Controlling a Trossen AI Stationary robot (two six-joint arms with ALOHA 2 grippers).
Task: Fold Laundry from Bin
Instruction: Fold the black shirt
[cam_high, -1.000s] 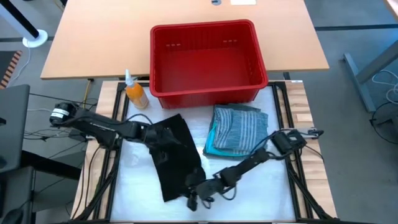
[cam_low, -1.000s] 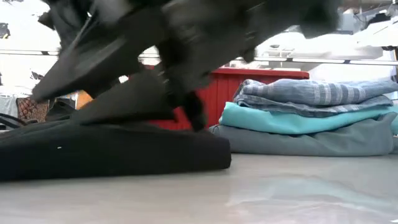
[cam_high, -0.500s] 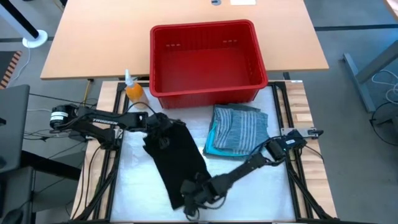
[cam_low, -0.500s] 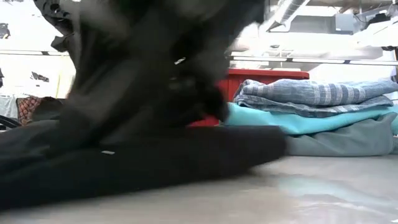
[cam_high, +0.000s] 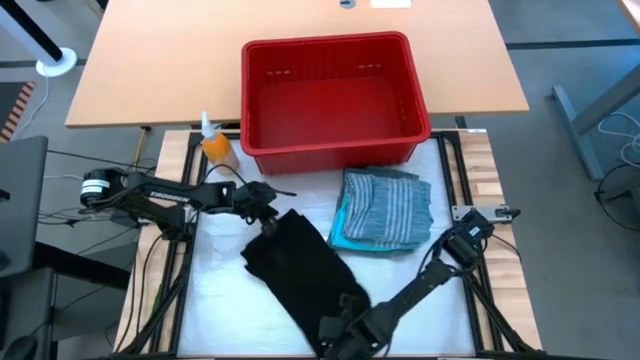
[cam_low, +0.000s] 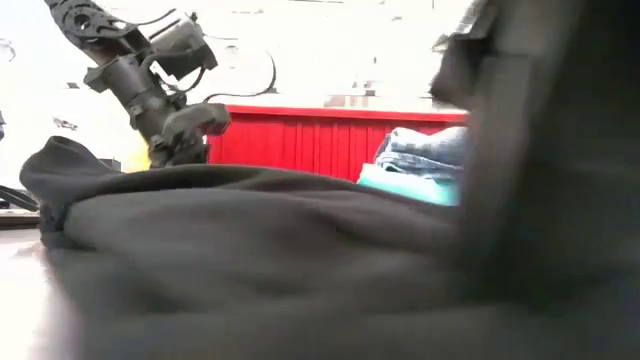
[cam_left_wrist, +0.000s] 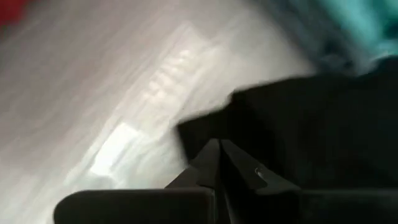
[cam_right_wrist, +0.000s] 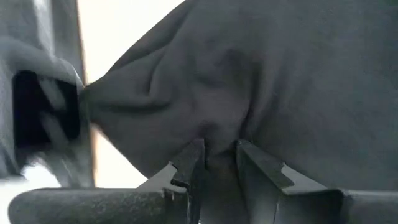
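Note:
The large black garment (cam_high: 300, 268) lies slantwise on the white mat, from its far corner (cam_high: 285, 218) to its near end at the table's front edge. My right gripper (cam_high: 340, 328) is shut on that near end. My left gripper (cam_high: 270, 208) is shut, with its tips at the far corner (cam_left_wrist: 193, 130). The empty red bin (cam_high: 335, 95) stands at the far side. In front of the bin rests a folded stack with the striped shirt (cam_high: 388, 205) on top of the turquoise garment (cam_high: 342, 228). My right gripper pinches a bunched fold of the black garment's near end (cam_right_wrist: 217, 134) between its two fingers, coming from above at a slant. Creases run in toward the fingers. The rest of the garment lies on the mat. My left gripper's shut tips stand at the garment's far corner; I cannot tell whether they touch it.
An orange bottle (cam_high: 218, 150) with a white nozzle stands left of the bin. A tan tabletop (cam_high: 150, 60) lies behind the bin. Bare white mat (cam_high: 215, 290) shows left of the garment and near the stack's front (cam_high: 420, 265).
My right gripper has gone toward the table's near right, taking the garment's near end along. The garment has slid and turned to lie more slantwise, its far end drawn nearer. My left gripper has moved toward the far side, staying shut.

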